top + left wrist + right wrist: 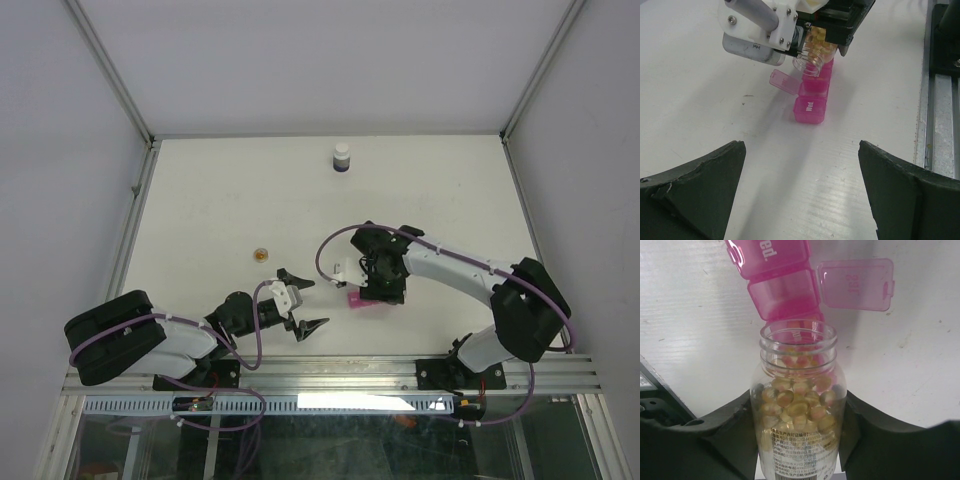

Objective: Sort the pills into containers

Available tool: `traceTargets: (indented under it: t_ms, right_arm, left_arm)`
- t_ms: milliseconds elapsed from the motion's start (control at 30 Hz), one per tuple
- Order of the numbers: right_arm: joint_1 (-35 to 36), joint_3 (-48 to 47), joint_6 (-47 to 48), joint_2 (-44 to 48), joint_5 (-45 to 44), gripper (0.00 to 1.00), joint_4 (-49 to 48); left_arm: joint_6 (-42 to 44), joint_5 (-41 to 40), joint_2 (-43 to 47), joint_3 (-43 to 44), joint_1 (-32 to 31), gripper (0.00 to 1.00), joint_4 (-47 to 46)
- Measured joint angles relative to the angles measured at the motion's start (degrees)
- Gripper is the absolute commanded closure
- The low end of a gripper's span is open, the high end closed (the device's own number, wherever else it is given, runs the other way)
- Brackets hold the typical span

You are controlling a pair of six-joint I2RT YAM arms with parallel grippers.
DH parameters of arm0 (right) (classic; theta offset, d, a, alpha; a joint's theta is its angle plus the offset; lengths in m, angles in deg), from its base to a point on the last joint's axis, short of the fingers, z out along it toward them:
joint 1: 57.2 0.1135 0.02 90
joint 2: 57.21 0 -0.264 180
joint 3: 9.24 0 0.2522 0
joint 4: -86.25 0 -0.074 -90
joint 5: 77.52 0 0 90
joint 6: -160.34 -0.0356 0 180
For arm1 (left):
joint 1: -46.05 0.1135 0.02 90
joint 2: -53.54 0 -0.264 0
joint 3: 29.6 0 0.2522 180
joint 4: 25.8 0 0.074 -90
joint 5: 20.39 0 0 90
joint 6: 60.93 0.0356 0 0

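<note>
Right wrist view shows the right gripper (pixel 799 440) clamped on a small clear plastic bottle (pixel 797 365), one dark finger on each side of its body. The bottle is uncapped and holds the tiny yellow-orange pills (pixel 797 407), which lie in a mass inside it up towards the neck. Its mouth points at the small bright pink translucent pill organiser (pixel 782 292), which lies on the white table (pixel 220 200). One compartment lid (pixel 855 285) is folded open to the side; the end compartment marked "Wed" (pixel 810 110) is closed. In the left wrist view the bottle is tilted, mouth just above the row. The left gripper (pixel 314 303) hangs with fingers spread wide, gripping nothing, apart from the organiser. A small round orange cap (pixel 261 254) lies on the table, and a dark white-capped bottle (pixel 342 157) stands upright near the far edge.
</note>
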Motion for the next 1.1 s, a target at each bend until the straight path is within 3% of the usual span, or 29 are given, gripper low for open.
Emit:
traceTargets:
  t_ms: [1100]
  right_arm:
    - [1.9,1.9,-1.4,1.3,0.8,1.0,1.3]
  left_arm:
    - [0.0,0.0,-1.0,0.0,0.0,0.01,-1.2]
